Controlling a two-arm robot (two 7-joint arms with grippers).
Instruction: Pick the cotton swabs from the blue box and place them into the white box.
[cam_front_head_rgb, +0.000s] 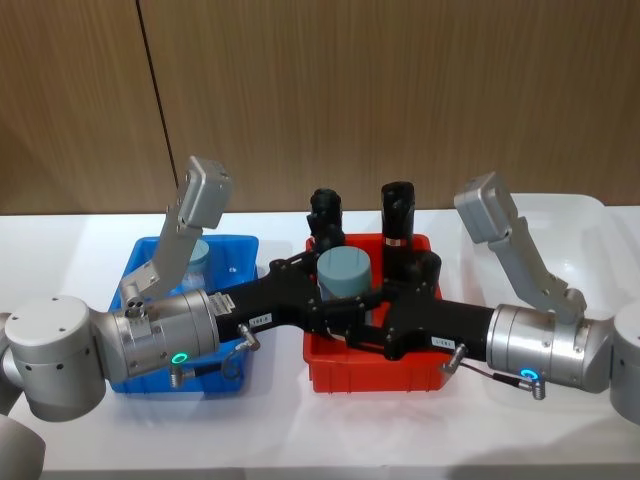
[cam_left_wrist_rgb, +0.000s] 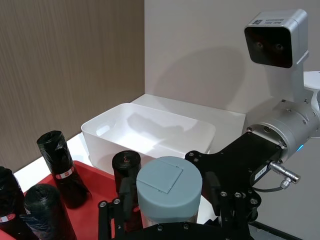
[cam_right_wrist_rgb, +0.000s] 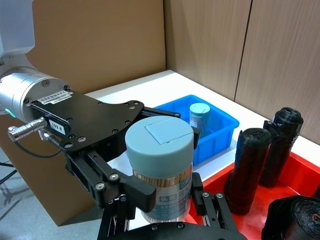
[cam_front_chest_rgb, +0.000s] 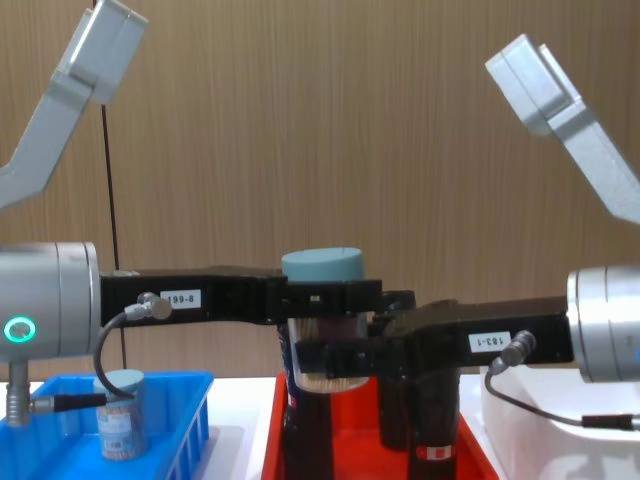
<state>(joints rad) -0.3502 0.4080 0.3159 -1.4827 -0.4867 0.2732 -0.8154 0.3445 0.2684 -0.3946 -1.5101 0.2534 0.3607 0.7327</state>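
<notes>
- Dusty-blue lid up, the tub of cotton swabs hangs upright in the air over the red tray, off the tabletop and between the two boxes.
- My left gripper reaches in from the left, its jaws opening around the tub just under the lid.
- My right gripper reaches in from the right, its jaws closed on the clear lower body where the pale sticks show, so only this arm holds the tub now.
- Black wrapped rolls stand upright in the red tray, below and behind the held tub.
- On my left, the blue box has a second tub standing upright inside it, lid on.
- On my right, the white box sits just beside the red tray.
- All three containers stand in a row on a white tabletop, and a wood-panelled wall closes the room behind it.
</notes>
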